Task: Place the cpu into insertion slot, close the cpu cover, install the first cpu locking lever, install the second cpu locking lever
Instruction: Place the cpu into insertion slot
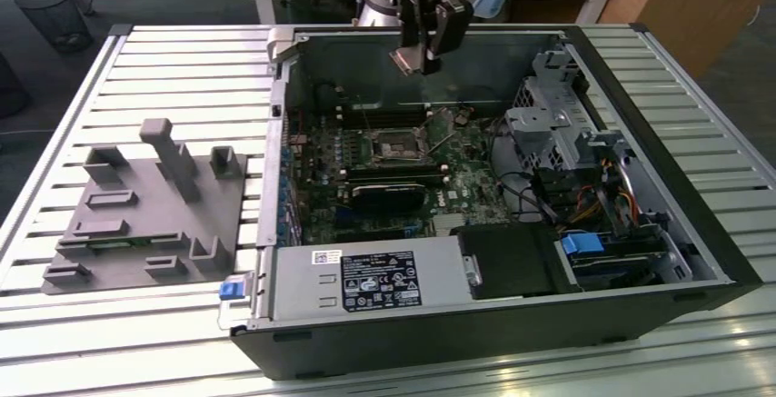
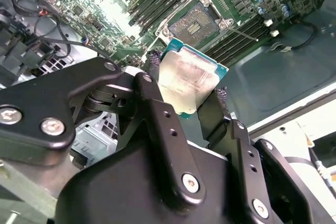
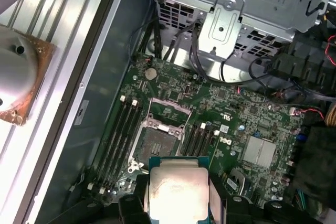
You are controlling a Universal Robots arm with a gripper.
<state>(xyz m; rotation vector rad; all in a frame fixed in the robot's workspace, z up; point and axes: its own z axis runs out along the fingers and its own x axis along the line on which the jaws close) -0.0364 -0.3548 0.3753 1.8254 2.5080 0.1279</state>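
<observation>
The black claw (image 2: 186,77) was clamped on the edges of the flat silver-grey square cpu (image 2: 193,85), leaving its underside free for seating, at twelve o'clock of the dark-centred square insertion slot (image 1: 397,150) in the exterior view.

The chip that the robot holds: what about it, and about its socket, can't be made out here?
1. cpu: its underside faces away in both wrist views, and the fingers cover two of its edges.
2. cpu, first wrist view: one edge runs off the picture.
3. slot: its contacts are too small to tell in the exterior view.
</observation>
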